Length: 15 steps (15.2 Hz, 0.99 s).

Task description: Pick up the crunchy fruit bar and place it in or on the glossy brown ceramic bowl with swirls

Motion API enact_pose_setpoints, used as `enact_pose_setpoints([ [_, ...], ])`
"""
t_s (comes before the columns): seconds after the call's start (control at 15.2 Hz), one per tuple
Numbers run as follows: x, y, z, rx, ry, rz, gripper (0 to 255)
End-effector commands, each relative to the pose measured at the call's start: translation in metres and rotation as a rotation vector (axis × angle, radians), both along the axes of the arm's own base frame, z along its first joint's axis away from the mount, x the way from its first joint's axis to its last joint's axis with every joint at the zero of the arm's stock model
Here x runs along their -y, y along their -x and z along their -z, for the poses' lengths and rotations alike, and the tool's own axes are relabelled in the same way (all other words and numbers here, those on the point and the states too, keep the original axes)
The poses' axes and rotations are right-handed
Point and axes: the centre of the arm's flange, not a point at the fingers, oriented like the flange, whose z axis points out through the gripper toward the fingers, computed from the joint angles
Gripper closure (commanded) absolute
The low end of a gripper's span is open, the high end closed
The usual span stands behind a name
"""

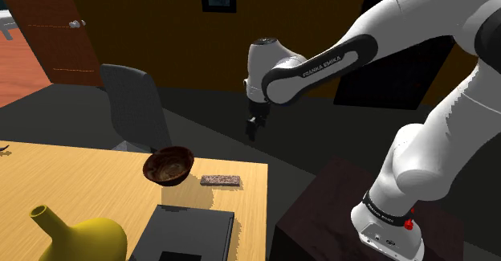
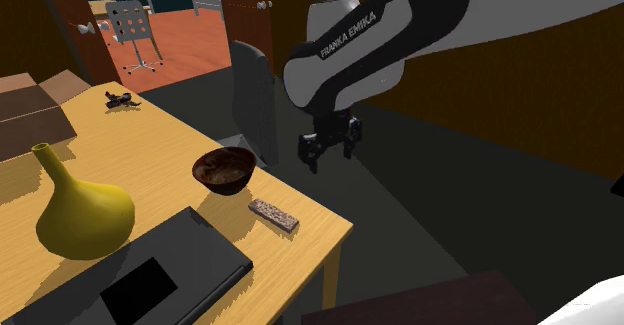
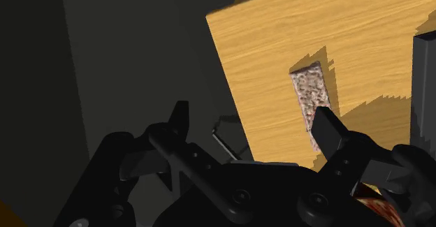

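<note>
Shoulder view gives me the fruit bar [image 1: 221, 180] lying flat on the wooden table [image 1: 72, 175], close to the table's edge on that view's right. It is speckled, pale brown and long. The glossy brown bowl [image 1: 169, 165] stands upright just beside it, toward that view's left, and the two do not touch. From the second exterior view I see the bar [image 2: 274, 214] near the table's corner, with the bowl [image 2: 225, 169] further in.

My gripper [image 2: 328, 148] hangs in the air off the table's edge, over dark floor, higher than both things. On the wrist view its fingers [image 3: 180, 117] stand spread apart with nothing between them, and the bar [image 3: 310, 96] lies beyond them.

A flat black slab [image 1: 189, 231] lies near the bar, a yellow vase [image 1: 76, 235] beside it. A grey chair [image 1: 132, 103] stands behind the bowl.
</note>
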Motion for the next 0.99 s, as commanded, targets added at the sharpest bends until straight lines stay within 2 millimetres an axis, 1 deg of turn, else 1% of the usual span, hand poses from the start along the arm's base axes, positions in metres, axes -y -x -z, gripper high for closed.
enact_pose_setpoints([
  [0.0, -0.018, -0.009, 0.019, 0.004, 0.003, -0.043, 0],
  [0.46, -0.078, -0.033, 0.084, 0.013, 0.018, -0.187, 0],
  [0.92, -0.141, -0.048, 0.151, 0.022, 0.032, -0.332, 0],
])
